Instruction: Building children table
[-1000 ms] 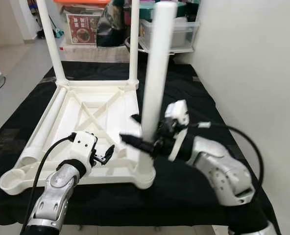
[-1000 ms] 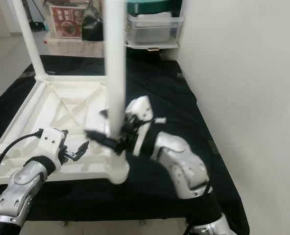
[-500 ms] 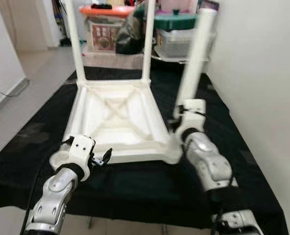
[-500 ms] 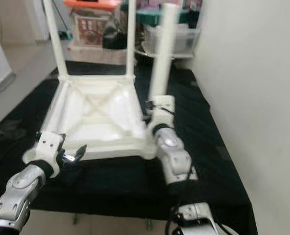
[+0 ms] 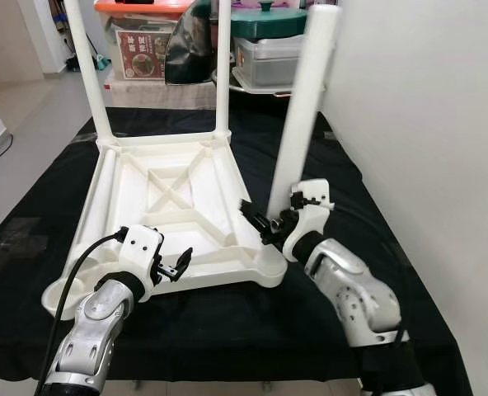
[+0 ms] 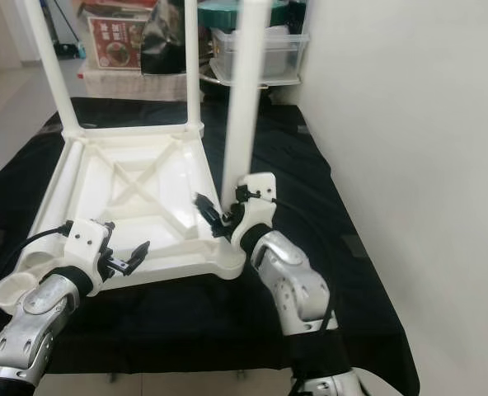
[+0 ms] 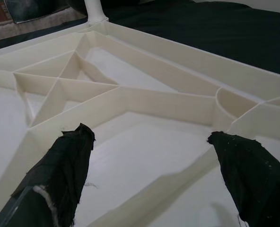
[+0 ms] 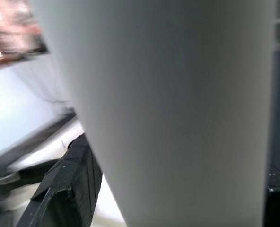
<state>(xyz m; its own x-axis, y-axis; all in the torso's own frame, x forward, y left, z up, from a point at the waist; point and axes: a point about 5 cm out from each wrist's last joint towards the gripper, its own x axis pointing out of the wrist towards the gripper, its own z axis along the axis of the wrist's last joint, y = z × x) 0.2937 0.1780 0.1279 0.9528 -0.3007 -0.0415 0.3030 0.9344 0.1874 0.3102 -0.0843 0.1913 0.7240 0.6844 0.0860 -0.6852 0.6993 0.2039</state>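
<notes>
A black-covered desk (image 5: 326, 322) fills the space before the robot, with a pale wall to its right and storage boxes (image 5: 145, 37) crowded beyond its far edge. On the cloth lies the white children's table top (image 5: 174, 210), turned upside down so its ribbed underside with crossed braces faces up. Two white legs (image 5: 86, 70) stand upright in its far corner sockets, and another loose leg (image 5: 100, 206) lies along its left side. At the near right corner a third upright leg (image 5: 302, 107) rises from the socket, leaning slightly to the right. The right end effector (image 5: 270, 223) is clasped around this leg low down, just above the corner; in the right wrist view the white tube sits between its black fingers (image 8: 76, 184). The left end effector (image 5: 175, 266) hovers at the near edge of the table top, its fingers (image 7: 66, 163) spread apart and holding nothing, over the ribbed underside.
</notes>
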